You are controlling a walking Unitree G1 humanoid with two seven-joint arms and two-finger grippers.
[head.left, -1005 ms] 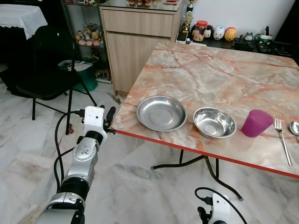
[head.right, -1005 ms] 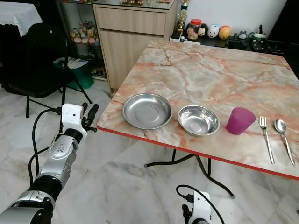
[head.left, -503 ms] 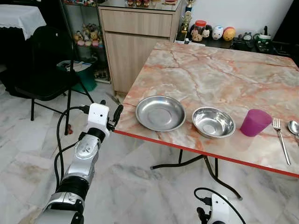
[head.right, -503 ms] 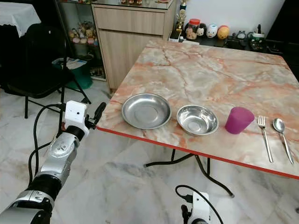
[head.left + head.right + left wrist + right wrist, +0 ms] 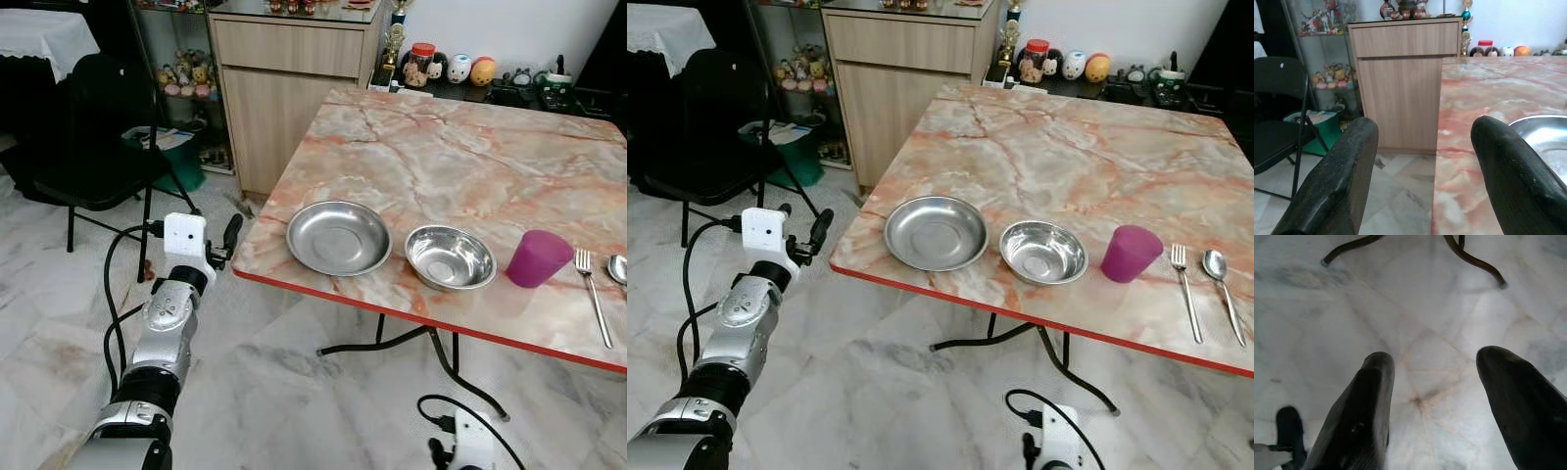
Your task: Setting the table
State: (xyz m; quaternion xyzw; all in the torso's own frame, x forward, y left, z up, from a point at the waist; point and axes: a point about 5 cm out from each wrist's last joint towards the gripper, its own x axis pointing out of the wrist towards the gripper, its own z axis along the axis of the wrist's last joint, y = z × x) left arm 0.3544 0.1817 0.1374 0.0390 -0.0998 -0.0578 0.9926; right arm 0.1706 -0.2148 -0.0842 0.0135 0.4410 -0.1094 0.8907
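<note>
Left gripper (image 5: 231,238) was raised just off the near-left corner of the desk (image 5: 460,166), fingers (image 5: 1337,186) spread wide with nothing between them. In the left wrist view one finger was out past the desk edge, the other over the marble, with the plate rim in sight ahead. Right gripper (image 5: 1425,401) hung well above the floor (image 5: 1415,323) in front of the desk, also spread wide and empty, moving.

On the desk, in a row along the near edge: a steel plate (image 5: 339,237) nearest the left gripper, a steel bowl (image 5: 450,258) just beside it, a purple cup (image 5: 536,258) near the bowl, then a fork (image 5: 594,297) and a spoon (image 5: 1221,291) lying side by side at the far right. All lay flat or upright, none touching. A black chair (image 5: 93,137) and a wooden cabinet (image 5: 284,88) stood behind the corner.

Step, as I judged it: setting laid out, left gripper staying clear of the desk; nothing grasped. The pieces looked already roughly in a place-setting row.

Next move likely called for keeping the gripper off the desk and leaving the plate where it is. The plate is shallow and slick, so the fingers would need to keep clear of the rim or it could slide on the marble.
</note>
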